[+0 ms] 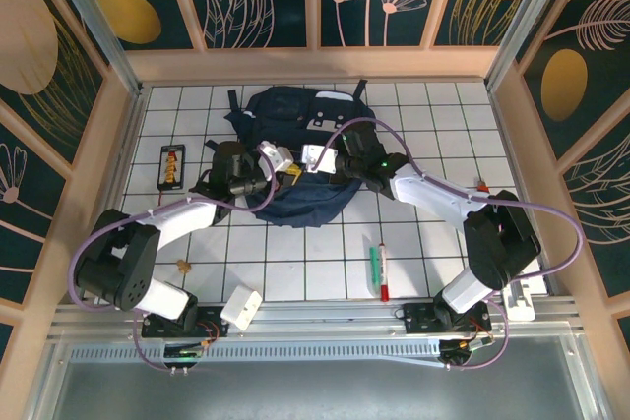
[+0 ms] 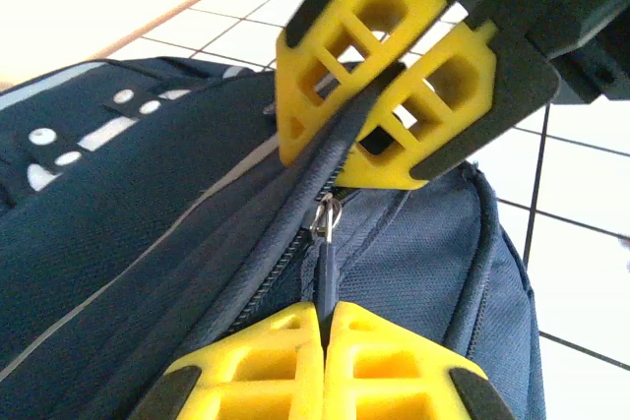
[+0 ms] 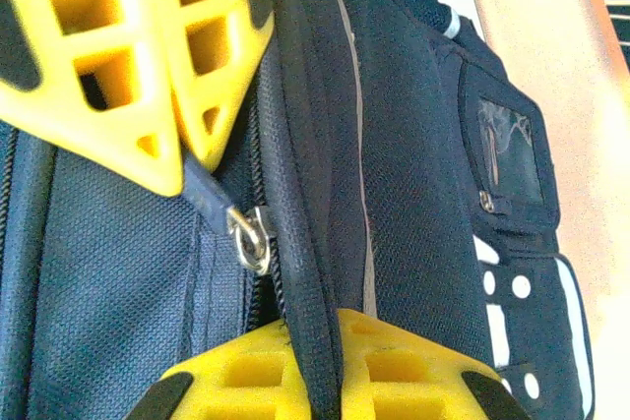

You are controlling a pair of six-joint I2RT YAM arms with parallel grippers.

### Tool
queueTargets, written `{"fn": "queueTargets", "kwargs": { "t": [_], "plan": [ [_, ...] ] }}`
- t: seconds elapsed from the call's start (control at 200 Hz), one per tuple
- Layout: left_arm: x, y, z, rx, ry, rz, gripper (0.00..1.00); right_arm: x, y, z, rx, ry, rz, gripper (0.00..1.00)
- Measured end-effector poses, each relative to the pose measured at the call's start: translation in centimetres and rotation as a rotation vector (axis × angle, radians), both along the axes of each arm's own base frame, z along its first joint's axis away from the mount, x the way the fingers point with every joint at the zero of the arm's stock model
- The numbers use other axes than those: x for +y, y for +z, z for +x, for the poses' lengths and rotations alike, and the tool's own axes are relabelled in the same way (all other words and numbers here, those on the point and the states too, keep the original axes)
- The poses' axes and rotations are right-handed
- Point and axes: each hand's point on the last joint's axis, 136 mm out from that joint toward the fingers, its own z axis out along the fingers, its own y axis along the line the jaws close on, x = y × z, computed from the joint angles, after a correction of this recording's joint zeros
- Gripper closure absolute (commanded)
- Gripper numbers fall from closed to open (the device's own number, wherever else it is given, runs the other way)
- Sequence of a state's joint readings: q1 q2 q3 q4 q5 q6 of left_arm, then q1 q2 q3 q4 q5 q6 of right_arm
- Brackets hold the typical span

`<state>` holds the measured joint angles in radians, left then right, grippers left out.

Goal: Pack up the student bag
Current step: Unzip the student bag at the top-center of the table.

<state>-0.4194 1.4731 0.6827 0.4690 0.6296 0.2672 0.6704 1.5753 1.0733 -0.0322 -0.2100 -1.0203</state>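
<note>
Nearest, left gripper (image 2: 325,327) closed on the zip pull (image 2: 323,263); right gripper (image 3: 315,341), opposite and just beside it, clamped on the piped edge of the bag (image 3: 423,145) along the zip. The bag lies at mid-rear of the tiled worktop (image 1: 295,263), between both arms.

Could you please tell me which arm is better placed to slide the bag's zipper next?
Probably left: the left tool is shut on the zipper pull, while the right tool grips the bag by its rim alongside, bracing the fabric.
</note>
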Motion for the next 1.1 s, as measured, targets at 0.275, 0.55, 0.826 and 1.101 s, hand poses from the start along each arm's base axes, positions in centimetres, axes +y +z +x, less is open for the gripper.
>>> {"fn": "queueTargets", "kwargs": {
  "t": [0.275,0.55,0.826,1.101],
  "plan": [
    [6.2,1.7,2.0,-0.042,0.199,0.059,1.00,-0.9,1.7,0.2,-0.035,0.056,0.067,1.00],
    [12.2,0.1,4.0,-0.046,0.434,0.133,1.00,-1.7,2.1,-3.6,-0.047,0.181,0.101,1.00],
    [17.6,-2.7,9.3,-0.012,0.593,0.263,1.00,-1.9,3.3,-4.8,-0.063,0.232,0.120,1.00],
    [12.2,3.7,5.7,-0.063,0.275,0.064,0.67,-1.6,3.5,-3.5,-0.065,0.187,0.109,0.85]
  ]
}}
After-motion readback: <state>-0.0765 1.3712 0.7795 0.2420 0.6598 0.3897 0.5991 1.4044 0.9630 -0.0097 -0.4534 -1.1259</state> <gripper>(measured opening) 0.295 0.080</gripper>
